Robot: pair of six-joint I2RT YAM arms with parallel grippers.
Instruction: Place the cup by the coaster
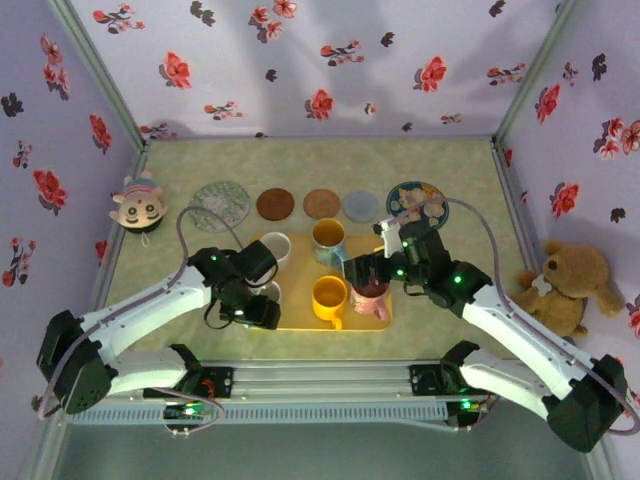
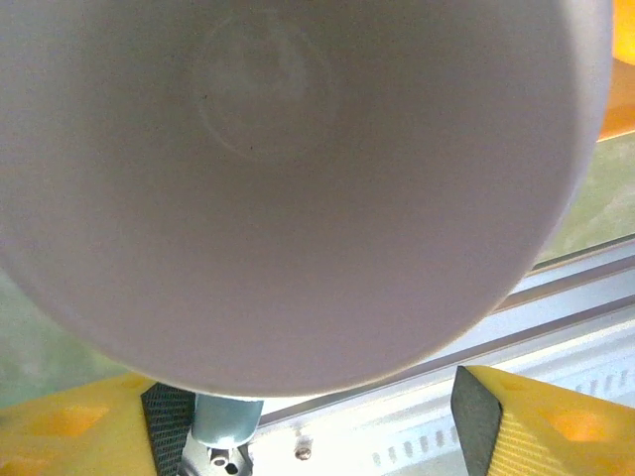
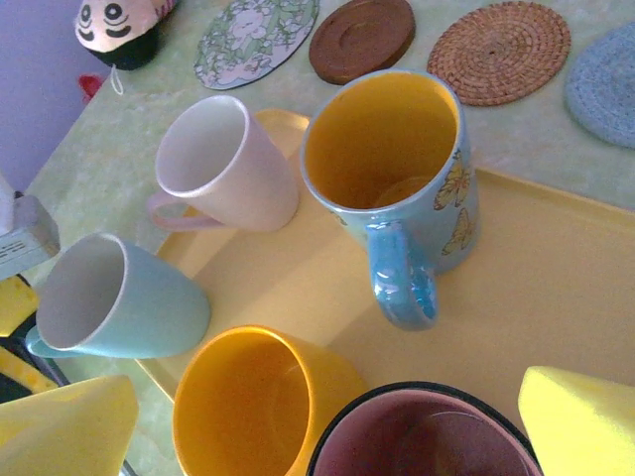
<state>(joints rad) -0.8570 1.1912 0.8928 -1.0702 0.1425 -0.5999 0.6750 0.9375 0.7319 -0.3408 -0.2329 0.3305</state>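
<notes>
A yellow tray (image 1: 300, 318) holds several cups. At its near left corner a light blue cup (image 1: 267, 291) with a white inside (image 2: 298, 178) stands upright by my left gripper, its mouth facing up. That gripper (image 2: 317, 421) is open, one finger on each side just below the cup's rim, and the right pad (image 2: 474, 416) is apart from it. My right gripper (image 1: 372, 278) hangs open over a pink cup with a dark rim (image 3: 427, 436). Its yellow fingers (image 3: 580, 421) straddle that cup without touching it. Several coasters lie behind the tray, among them a brown one (image 1: 275, 204).
On the tray also stand a yellow cup (image 1: 329, 298), a blue cup with a yellow inside (image 1: 328, 235) and a pale pink cup (image 1: 275, 247). A woven coaster (image 1: 322, 203), a grey one (image 1: 361, 206) and two flowered ones (image 1: 220, 202) lie in the row. Soft toys sit at both walls.
</notes>
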